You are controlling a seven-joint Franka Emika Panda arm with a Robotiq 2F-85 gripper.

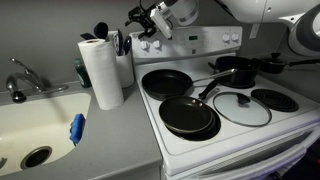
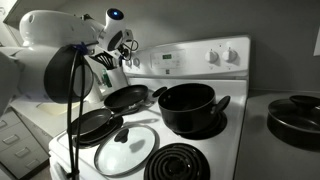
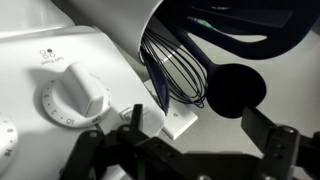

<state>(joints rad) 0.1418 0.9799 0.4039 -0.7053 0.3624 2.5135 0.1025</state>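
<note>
Beside stove knob (image 3: 75, 98), fingers (image 3: 185, 160) hovering spread wide, holding nothing, pointing at whisk (image 3: 175, 75) standing in utensil holder (image 1: 122, 62) near paper towel roll (image 1: 100, 72).

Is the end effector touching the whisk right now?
Apart. The wrist view shows white stove panel between the whisk wires and the open end effector.

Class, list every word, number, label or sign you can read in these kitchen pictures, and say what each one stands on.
No text reads clearly enough to quote.
Marks around the stove knob, wrist view: blurred.
Small print above that knob: blurred.
Label on the stove control panel, in an exterior view: too small.
Whisk: no print shows.
Paper towel roll: no print shows.
</note>
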